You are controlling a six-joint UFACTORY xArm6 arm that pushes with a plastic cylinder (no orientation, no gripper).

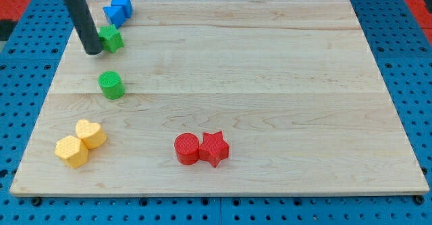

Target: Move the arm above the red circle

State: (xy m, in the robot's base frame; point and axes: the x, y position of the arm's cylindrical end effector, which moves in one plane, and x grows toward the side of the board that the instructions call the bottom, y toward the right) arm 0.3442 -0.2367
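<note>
- Wooden board (270, 83) is lying across a blue pegboard table (405, 63) and is filling most of the view; we are seeing pale planks running from the view's left to its right.
- We are holding our rod (82, 19) near the board's top-left corner, leaning in from the view's top edge.
- My tip (93, 51) is resting just to the left of the green star (111, 38), touching it or very nearly so; we cannot tell which.
- We are carrying no jaws or clamp: the rod is ending in a plain blunt end, gripping nothing.
- Blue blocks (117, 10) are sitting just above the green star, close to the board's top edge; they are pressing together, and their exact shapes are hard to make out.
- Green cylinder (111, 85) is standing below the green star, apart from it.
- Red circle (187, 148) is lying near the board's bottom edge, a little left of centre, well apart from my tip.
- Red star (214, 148) is touching the red circle on its right side.
- Yellow heart (90, 133) and yellow block (71, 151) are sitting together at the bottom left, touching, with the heart up and to the right.
</note>
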